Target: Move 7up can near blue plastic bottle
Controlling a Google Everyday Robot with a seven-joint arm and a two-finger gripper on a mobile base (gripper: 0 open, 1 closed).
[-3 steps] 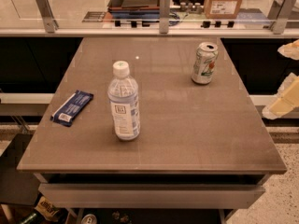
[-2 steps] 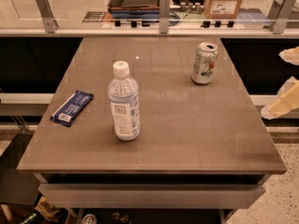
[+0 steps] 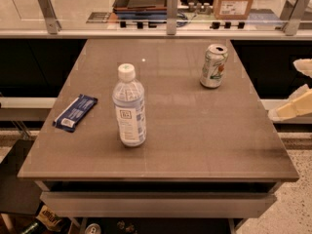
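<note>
The 7up can (image 3: 213, 66) stands upright at the back right of the brown table (image 3: 195, 140); it is silver-white with green and red markings. The blue plastic bottle (image 3: 129, 107) stands upright left of the table's middle, with a white cap and a white-blue label. The can and the bottle are well apart. My gripper (image 3: 295, 88) is at the right edge of the view, off the table's right side and to the right of the can. Its two cream fingers (image 3: 294, 109) are spread apart with nothing between them.
A flat dark-blue snack wrapper (image 3: 75, 112) lies near the table's left edge. A glass barrier with metal posts (image 3: 171, 11) runs behind the table, with a cardboard box (image 3: 235, 0) and a tray beyond it. Bottles show on the floor below the table's front.
The gripper's fingers have shifted slightly downward at the right edge. The can, bottle and wrapper have not moved.
</note>
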